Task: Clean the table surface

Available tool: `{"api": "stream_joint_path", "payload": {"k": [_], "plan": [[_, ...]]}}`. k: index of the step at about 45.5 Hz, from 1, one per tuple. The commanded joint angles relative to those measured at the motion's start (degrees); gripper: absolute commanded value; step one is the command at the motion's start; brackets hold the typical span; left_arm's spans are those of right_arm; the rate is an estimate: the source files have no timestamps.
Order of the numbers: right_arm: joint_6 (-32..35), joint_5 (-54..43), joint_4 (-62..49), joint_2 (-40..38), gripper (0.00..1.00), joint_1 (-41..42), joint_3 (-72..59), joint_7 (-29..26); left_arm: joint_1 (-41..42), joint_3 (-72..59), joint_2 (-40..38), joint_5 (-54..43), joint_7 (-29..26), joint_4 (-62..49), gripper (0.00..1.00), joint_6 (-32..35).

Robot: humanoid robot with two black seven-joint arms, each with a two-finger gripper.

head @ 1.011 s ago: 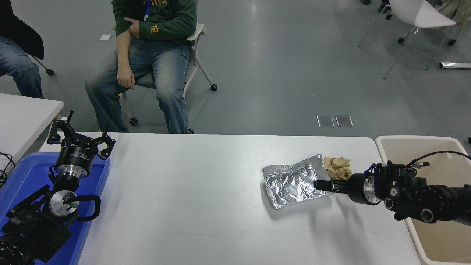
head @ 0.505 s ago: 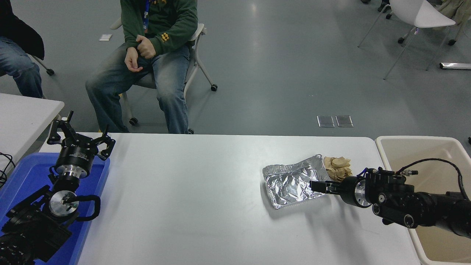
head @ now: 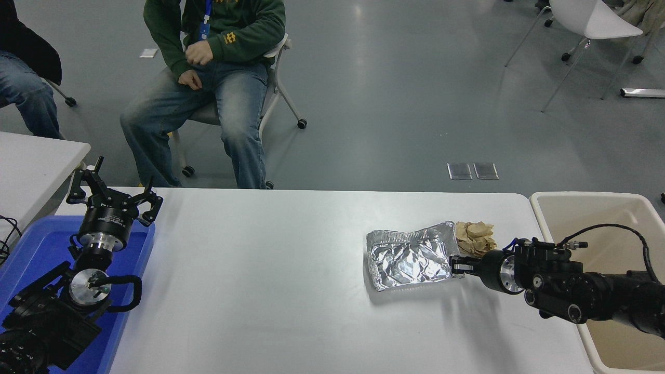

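Foil tray (head: 410,255) shifted left; crumpled paper (head: 474,237) behind right gripper (head: 457,265).

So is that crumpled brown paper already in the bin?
No, the crumpled brown paper lies on the table surface beside the foil tray.

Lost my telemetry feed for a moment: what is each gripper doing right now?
Left gripper: open, holding nothing, parked above the blue tray.
Right gripper: at the foil tray's right edge; shut.

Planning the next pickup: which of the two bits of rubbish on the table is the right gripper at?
The crumpled foil tray. The right gripper is at its right edge, while the brown paper wad lies just beyond, untouched.
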Motion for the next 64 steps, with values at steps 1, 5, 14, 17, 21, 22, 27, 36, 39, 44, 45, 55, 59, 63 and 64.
{"api": "stream_joint_path", "payload": {"k": [1, 5, 14, 17, 21, 22, 27, 36, 39, 44, 45, 55, 59, 63, 64], "plan": [[0.40, 0.02, 0.32, -0.36, 0.00, 0.61, -0.43, 1.44, 0.00, 0.00, 0.00, 0.00, 0.00, 0.00, 1.00, 0.01], [0.40, 0.02, 0.85, -0.89, 0.00, 0.70, -0.34, 3.02, 0.00, 0.00, 0.00, 0.00, 0.00, 0.00, 1.00, 0.01], [0.76, 0.28, 4.80, -3.87, 0.00, 1.58, 1.07, 4.61, 0.00, 0.00, 0.00, 0.00, 0.00, 0.00, 1.00, 0.01], [0.76, 1.24, 5.41, -4.23, 0.00, 1.67, 1.59, 4.61, 0.00, 0.00, 0.00, 0.00, 0.00, 0.00, 1.00, -0.08], [0.76, 3.70, 7.61, -5.37, 0.00, 1.93, 3.26, 4.87, 0.00, 0.00, 0.00, 0.00, 0.00, 0.00, 1.00, 0.01], [0.76, 4.32, 8.57, -6.15, 0.00, 2.10, 3.87, 4.96, 0.00, 0.00, 0.00, 0.00, 0.00, 0.00, 1.00, 0.01], [0.76, 5.03, 15.42, -11.34, 0.00, 2.28, 8.00, 5.31, 0.00, 0.00, 0.00, 0.00, 0.00, 0.00, 1.00, 0.01], [0.23, 5.03, 23.51, -18.55, 0.00, 2.11, 11.61, 5.31, 0.00, 0.00, 0.00, 0.00, 0.00, 0.00, 1.00, 0.01], [0.23, 5.03, 25.45, -21.27, 0.00, 2.11, 12.75, 5.31, 0.00, 0.00, 0.00, 0.00, 0.00, 0.00, 1.00, 0.01], [0.58, 4.94, 28.35, -25.58, 0.00, 2.28, 13.37, 5.31, 0.00, 0.00, 0.00, 0.00, 0.00, 0.00, 1.00, 0.01], [0.58, 4.85, 28.79, -26.37, 0.00, 2.28, 13.37, 5.31, 0.00, 0.00, 0.00, 0.00, 0.00, 0.00, 1.00, 0.01], [0.76, 4.85, 34.41, -34.89, 0.00, 4.12, 13.46, 5.40, 0.00, 0.00, 0.00, 0.00, 0.00, 0.00, 1.00, 0.01], [0.84, 4.85, 36.96, -38.67, 0.00, 4.83, 13.55, 5.40, 0.00, 0.00, 0.00, 0.00, 0.00, 0.00, 1.00, 0.01], [0.93, 4.85, 39.51, -42.45, 0.00, 5.71, 13.64, 5.75, 0.00, 0.00, 0.00, 0.00, 0.00, 0.00, 1.00, 0.01], [1.02, 4.85, 40.04, -43.33, 0.00, 5.88, 13.64, 5.84, 0.00, 0.00, 0.00, 0.00, 0.00, 0.00, 1.00, 0.01]]}}
